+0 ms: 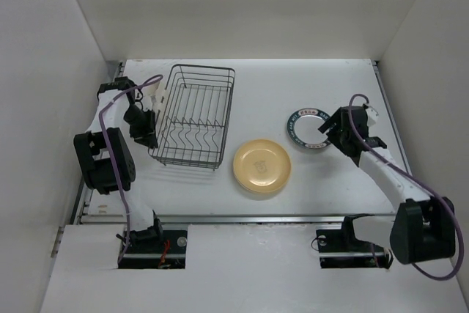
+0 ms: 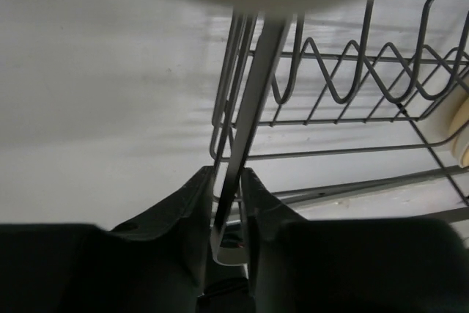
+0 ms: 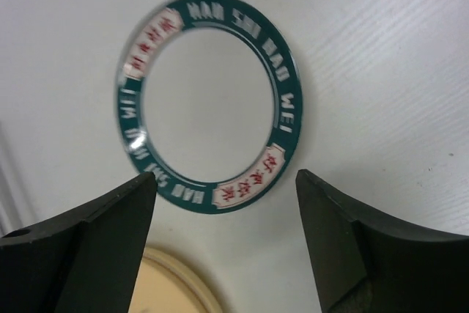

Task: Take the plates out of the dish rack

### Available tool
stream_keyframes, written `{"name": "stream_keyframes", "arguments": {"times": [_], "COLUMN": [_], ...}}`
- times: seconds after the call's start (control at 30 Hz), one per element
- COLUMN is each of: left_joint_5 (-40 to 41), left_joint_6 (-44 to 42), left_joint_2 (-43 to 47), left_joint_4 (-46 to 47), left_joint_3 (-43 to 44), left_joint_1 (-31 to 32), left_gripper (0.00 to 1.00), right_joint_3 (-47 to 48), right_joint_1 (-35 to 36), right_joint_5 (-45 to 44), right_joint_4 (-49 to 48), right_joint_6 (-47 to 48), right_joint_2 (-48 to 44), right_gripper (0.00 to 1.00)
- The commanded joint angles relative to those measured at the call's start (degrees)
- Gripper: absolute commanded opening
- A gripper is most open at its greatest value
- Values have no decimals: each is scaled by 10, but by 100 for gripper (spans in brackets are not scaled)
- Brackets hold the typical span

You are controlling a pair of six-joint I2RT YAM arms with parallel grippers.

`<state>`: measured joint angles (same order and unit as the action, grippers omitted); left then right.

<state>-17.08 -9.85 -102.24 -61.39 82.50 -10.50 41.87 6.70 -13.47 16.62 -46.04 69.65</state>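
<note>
clamping dish rack wire: left jaws; right jaws wide, teal-rimmed plate beyond

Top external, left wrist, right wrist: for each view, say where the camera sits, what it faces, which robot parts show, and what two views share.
Top external: above and behind the arms, looking down on table, dish rack, yellow plate, teal-rimmed plate; both arms show.
Left wrist: on left arm, facing the dish rack; left gripper shut on its edge.
Right wrist: on right arm, facing down at the teal-rimmed plate; right gripper open.
Shared: top and right wrist both show both plates.
</note>
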Motion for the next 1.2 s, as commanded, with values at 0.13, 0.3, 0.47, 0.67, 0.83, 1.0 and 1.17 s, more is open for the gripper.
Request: {"name": "stream_keyframes", "arguments": {"times": [0.13,0.3,0.47,0.67,0.83,1.0,1.17], "left_joint_5": [-44,-61,-88,-23,13,180,397], "left_joint_6": [33,38,12,11,17,109,209], "left_joint_2": [36,41,60,86,156,248,292], "left_joint_4": [-73,-83,-104,-90,-63,47,118], "left_joint_3": [20,7,2,7,19,41,18], "left_joint_1": [-3,-3,-3,-16,-22,-22,-22], "left_gripper": [25,0,16,53,74,100,100], "right_joint_3": [75,119,132,110,128,153,140], "right_joint_1": [-2,-2,-2,-2,-2,-2,-2], "right_joint_5": [-105,-227,-292,-279,-366,-452,-465], "right_joint_4": [29,79,101,107,131,153,148], "right_joint_6": [62,83,99,130,118,118,128], "right_joint_2": [-176,-262,-329,-372,-372,-372,-391], "right_gripper": [100,100,100,100,100,100,100]}}
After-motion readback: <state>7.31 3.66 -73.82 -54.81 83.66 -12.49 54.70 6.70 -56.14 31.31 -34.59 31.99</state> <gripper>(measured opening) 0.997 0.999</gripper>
